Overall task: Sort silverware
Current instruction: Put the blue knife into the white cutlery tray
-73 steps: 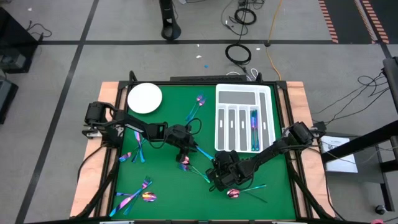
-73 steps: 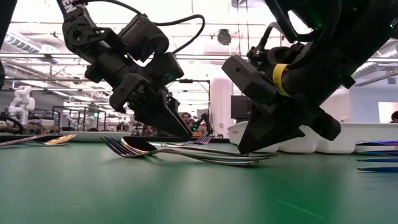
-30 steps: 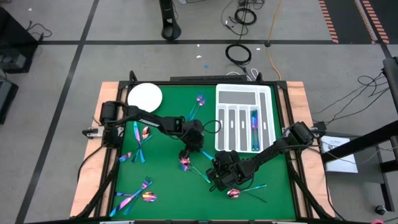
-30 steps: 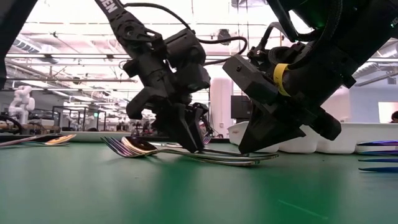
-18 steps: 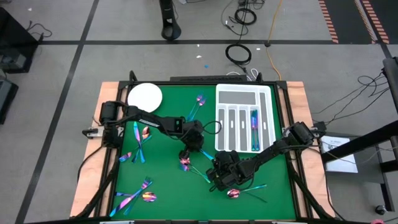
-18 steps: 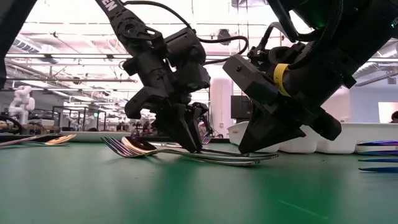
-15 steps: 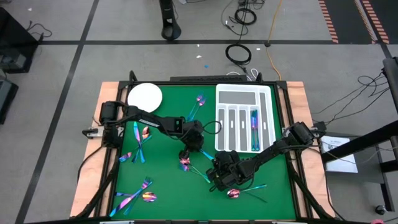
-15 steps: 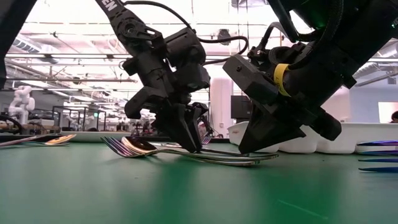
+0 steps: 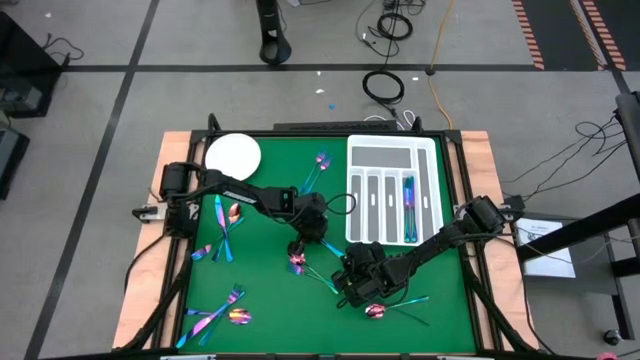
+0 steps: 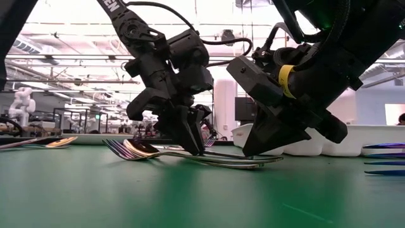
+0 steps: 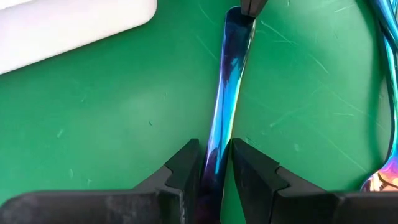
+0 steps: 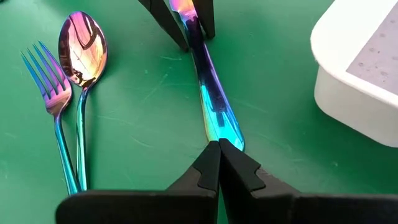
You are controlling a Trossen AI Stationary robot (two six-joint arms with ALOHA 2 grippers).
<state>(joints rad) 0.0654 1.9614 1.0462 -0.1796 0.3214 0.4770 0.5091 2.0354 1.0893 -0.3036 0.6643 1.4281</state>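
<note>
Now knife (image 11: pixel 225 112) between left tool (image 11: pixel 214 163) fingers

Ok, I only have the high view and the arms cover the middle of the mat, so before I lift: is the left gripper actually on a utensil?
Observer: Yes. The left wrist view shows the left gripper with a finger close against each side of one iridescent utensil.
Operator: And the right gripper?
Observer: The right gripper is shut, its tips set on that utensil's wider end, with nothing between them.
Operator: Anything close by?
Observer: A spoon and a fork lie side by side next to it, not touching it.
</note>
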